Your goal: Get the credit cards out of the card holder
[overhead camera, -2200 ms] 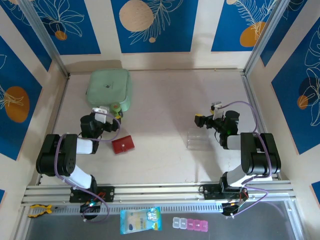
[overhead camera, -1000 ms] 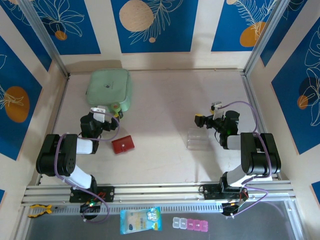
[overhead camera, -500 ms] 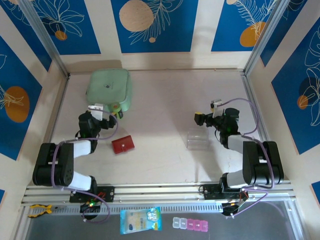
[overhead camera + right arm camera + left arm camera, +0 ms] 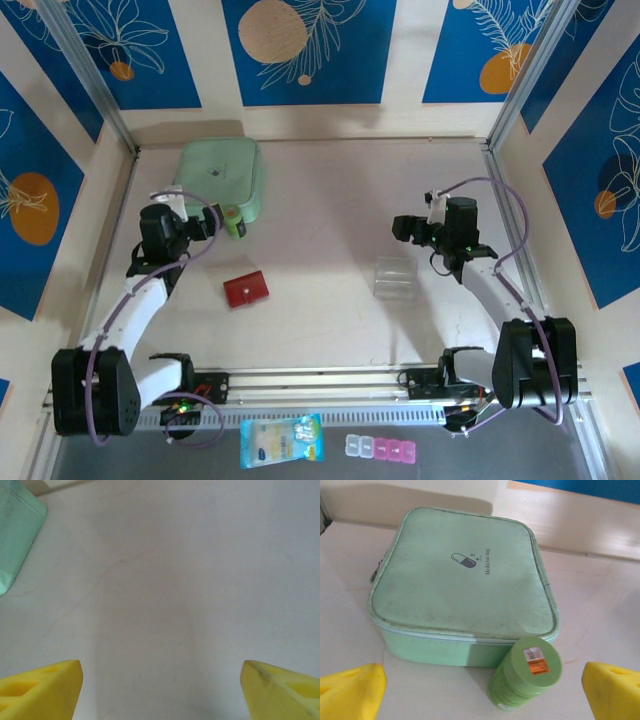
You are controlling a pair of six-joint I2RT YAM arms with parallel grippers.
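Both released, the left end effector [image 4: 207, 224] and right end effector [image 4: 405, 228] are held over the pale bench [image 4: 330, 200], walled by blue leaf-print panels [image 4: 305, 50]; the shut card holder [image 4: 246, 289] is laid near the left.

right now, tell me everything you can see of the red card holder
The card holder is a small flat red wallet, apparently closed, with a tiny pale dot on its top face, perhaps a snap. It lies on the table, slightly askew, left of centre, nearer the arm bases than the green medicine bag. Nothing touches it; its contents are hidden.
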